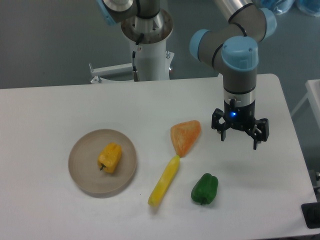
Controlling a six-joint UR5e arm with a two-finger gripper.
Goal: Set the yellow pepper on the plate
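The yellow pepper (110,157) lies on the tan round plate (82,172) at the left of the white table, near the plate's middle. My gripper (240,139) hangs over the right side of the table, far from the plate, pointing down. Its fingers are spread wide and nothing is between them.
An orange wedge-shaped piece (185,137) lies left of the gripper. A long slender yellow vegetable (164,180) and a green pepper (204,188) lie toward the front. The table's right edge (295,135) is close to the gripper.
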